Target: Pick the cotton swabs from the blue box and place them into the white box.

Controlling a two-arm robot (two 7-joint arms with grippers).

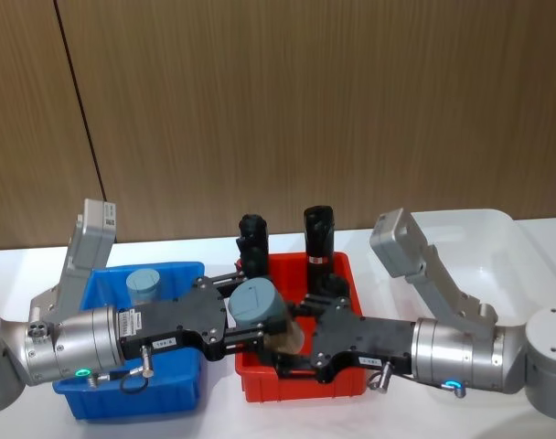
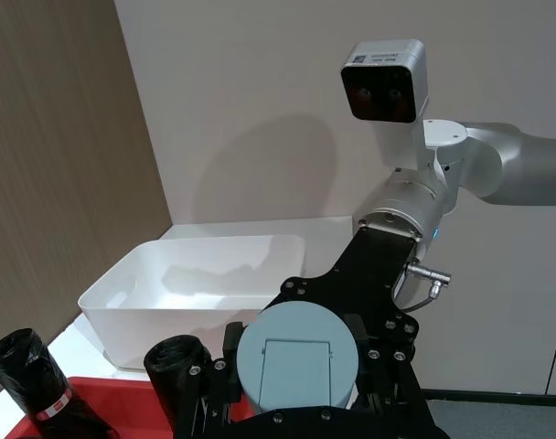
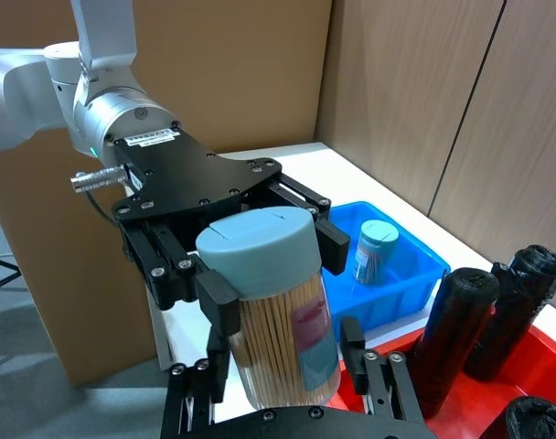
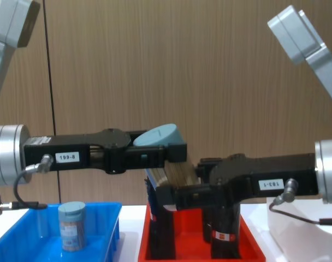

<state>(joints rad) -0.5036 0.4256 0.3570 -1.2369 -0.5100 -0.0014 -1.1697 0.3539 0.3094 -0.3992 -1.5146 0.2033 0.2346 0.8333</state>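
One jar of cotton swabs [image 1: 260,306], clear with a grey-blue lid, hangs tilted above the red bin. My left gripper [image 1: 246,318] is shut on its lid end. My right gripper [image 1: 292,346] is closing on its lower body, where the tan sticks show [image 3: 278,338]. The chest view shows the two grippers meeting at the jar [image 4: 165,150] from opposite sides. A second jar of cotton swabs [image 1: 143,283] stands upright in the blue box [image 1: 182,268] at the left. The white box [image 1: 497,238] sits at the far right behind my right arm, with nothing showing inside.
A red bin [image 1: 296,389] sits between the two boxes, directly under the held jar. It holds tall black rolls [image 1: 319,233] with red-white labels. A wood-panelled wall runs behind the white table.
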